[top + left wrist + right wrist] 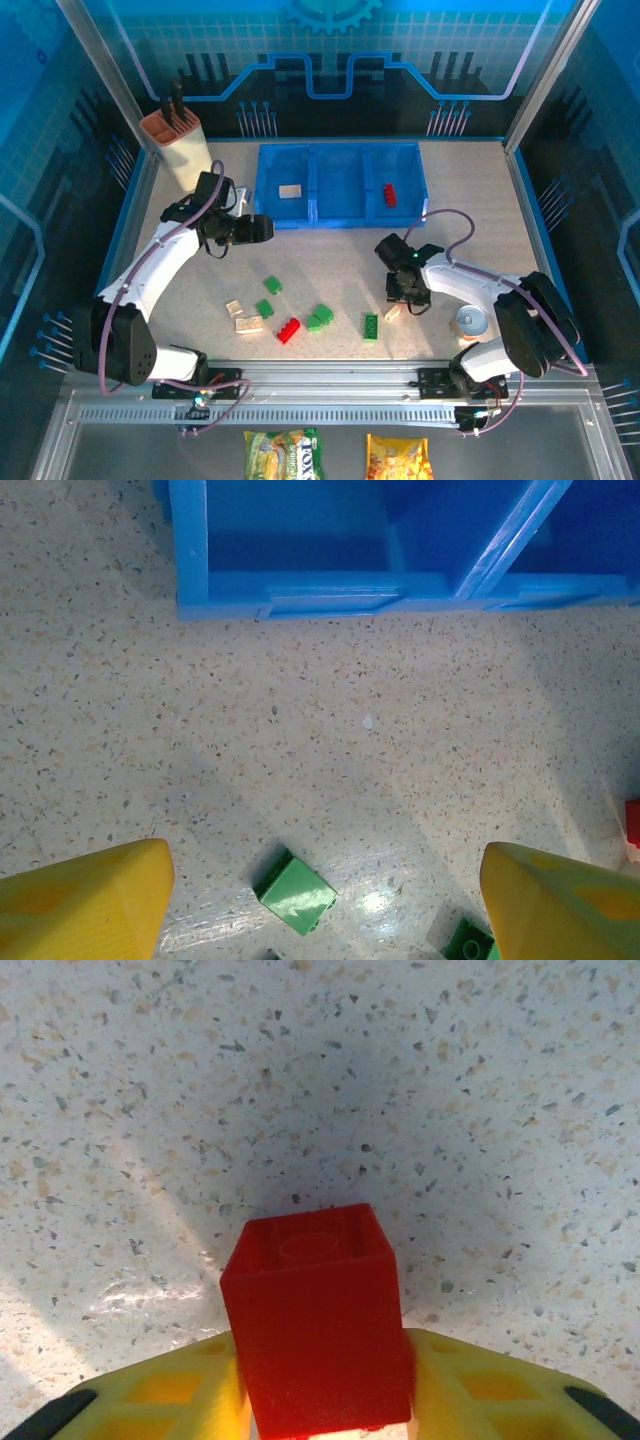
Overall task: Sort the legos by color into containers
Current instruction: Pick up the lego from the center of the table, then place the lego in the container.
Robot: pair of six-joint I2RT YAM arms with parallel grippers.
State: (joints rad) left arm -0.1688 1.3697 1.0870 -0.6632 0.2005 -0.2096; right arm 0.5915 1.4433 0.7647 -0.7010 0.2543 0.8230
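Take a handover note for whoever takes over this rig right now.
Left gripper: jaws open, empty, over the table by the tray.
Right gripper: jaws closing on a red brick.
Done: cream brick in left bin, second red brick in right bin.
Left: green bricks, loose cream bricks and loose red brick on the table; middle bin unused.

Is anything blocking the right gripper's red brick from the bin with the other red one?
Nothing visible: only bare table lies between the right pincer, closing on the red brick, and the right blue bin.
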